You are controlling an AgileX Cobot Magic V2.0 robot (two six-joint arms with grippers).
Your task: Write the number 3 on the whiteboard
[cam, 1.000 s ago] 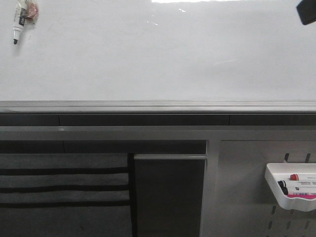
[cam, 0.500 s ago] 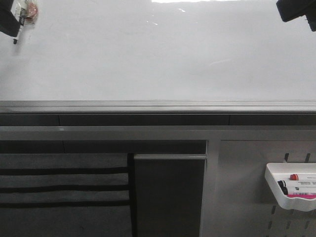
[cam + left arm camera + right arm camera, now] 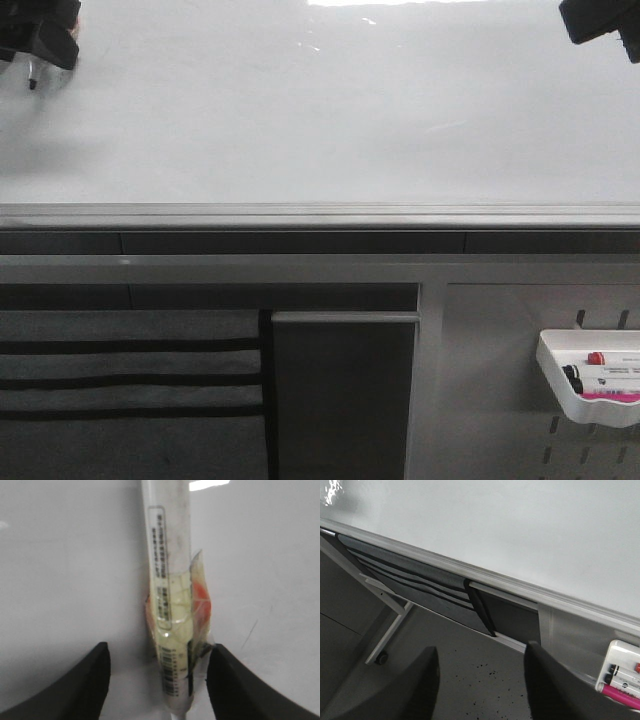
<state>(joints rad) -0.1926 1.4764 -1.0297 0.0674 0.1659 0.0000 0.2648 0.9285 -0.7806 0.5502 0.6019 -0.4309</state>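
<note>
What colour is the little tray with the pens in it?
White; the tray shows best in the front view.

Front view: dark left pincer [image 3: 38, 38] cut off at upper-left edge, hides most of the white barcode-labelled marker [image 3: 32, 76]. Dark right pincer [image 3: 603, 22] cropped upper right; jaws open. White marker tray [image 3: 590, 378] cut off at right edge.

You had the left gripper [image 3: 40, 35] over the marker [image 3: 32, 75] at the whiteboard [image 3: 320, 110] corner.
</note>
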